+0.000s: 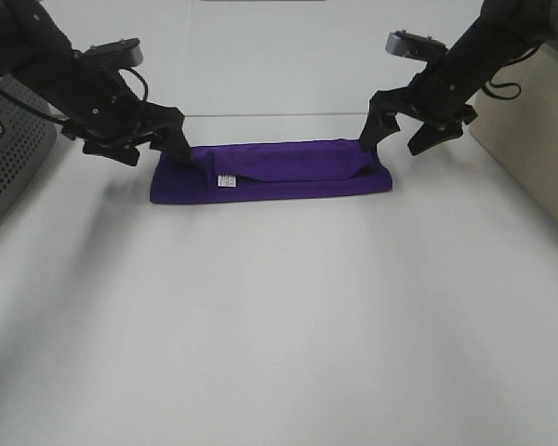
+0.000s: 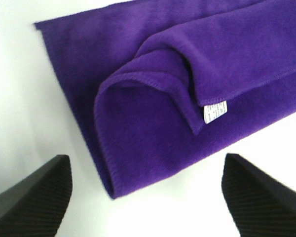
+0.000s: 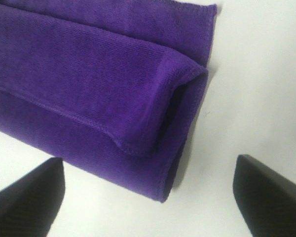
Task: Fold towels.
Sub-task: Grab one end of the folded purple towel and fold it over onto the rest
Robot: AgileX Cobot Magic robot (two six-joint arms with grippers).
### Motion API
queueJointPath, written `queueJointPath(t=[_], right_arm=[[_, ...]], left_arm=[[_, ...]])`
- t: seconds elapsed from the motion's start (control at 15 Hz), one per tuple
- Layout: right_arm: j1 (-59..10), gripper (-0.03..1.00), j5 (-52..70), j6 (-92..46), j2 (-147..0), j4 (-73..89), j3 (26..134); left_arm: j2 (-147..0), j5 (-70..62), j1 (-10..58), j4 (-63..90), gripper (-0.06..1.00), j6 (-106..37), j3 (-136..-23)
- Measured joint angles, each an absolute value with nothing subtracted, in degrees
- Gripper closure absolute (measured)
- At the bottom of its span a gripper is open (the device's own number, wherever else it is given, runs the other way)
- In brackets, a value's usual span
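The deep purple towel (image 1: 272, 173) lies on the white table as a long narrow strip, folded lengthwise, with its small white care tag (image 1: 226, 180) near the left end. My left gripper (image 1: 149, 150) is open and empty just above the strip's left end. In the left wrist view the towel (image 2: 153, 98) and tag (image 2: 215, 111) lie beyond the open fingertips (image 2: 34, 197). My right gripper (image 1: 405, 139) is open and empty just above the right end. In the right wrist view the folded end (image 3: 138, 94) lies beyond the open fingertips (image 3: 271, 192).
A grey perforated box (image 1: 9, 158) stands at the left edge of the table. A beige panel (image 1: 535, 158) lies at the right edge. White tabletop (image 1: 279, 316) stretches in front of the towel.
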State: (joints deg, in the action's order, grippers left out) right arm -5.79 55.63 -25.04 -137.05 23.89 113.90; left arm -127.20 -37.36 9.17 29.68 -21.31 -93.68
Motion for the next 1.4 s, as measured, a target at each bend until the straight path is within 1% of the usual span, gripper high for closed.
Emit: queueJointPath(t=[0.27,0.53,0.67,0.8,1.0,1.13,1.2,1.27,1.33,1.4], right_arm=[[-5.79,0.08,59.82,-21.77,-131.44,23.55,114.13],[-5.79,0.08,63.77,-21.43,-131.26,23.03,114.13],[-5.79,0.08,64.06,-21.37,-131.26,22.40,114.13],[-5.79,0.08,64.06,-21.37,-131.26,21.94,114.13],[-5.79,0.08,64.06,-21.37,-131.26,21.72,114.13],[-5.79,0.08,64.06,-21.37,-131.26,21.72,114.13],[-5.79,0.08,64.34,-21.37,-131.26,21.66,114.13],[-5.79,0.08,64.86,-21.37,-131.26,21.31,114.13],[-5.79,0.08,65.60,-21.37,-131.26,20.86,114.13],[-5.79,0.08,66.00,-21.37,-131.26,20.51,114.13]], left_arm=[[-132.18,-50.65,2.92,28.65,0.18,-21.66,-103.30],[-142.04,-62.28,-0.52,30.54,0.18,-22.12,-115.62],[-146.51,-67.27,-1.15,33.75,0.18,-23.20,-121.52],[-149.66,-69.16,-1.20,38.90,0.18,-23.55,-125.13],[-152.69,-70.07,-0.86,47.50,0.18,-24.47,-127.02],[-154.07,-70.19,1.26,49.68,0.19,-24.64,-127.94],[-154.58,-70.30,2.64,50.02,0.21,-24.64,-128.63],[-154.87,-70.30,3.90,49.96,0.27,-24.64,-128.69],[-155.04,-70.07,4.58,49.16,0.38,-24.35,-128.80],[-155.33,-69.90,4.87,47.04,0.53,-23.61,-129.66]])
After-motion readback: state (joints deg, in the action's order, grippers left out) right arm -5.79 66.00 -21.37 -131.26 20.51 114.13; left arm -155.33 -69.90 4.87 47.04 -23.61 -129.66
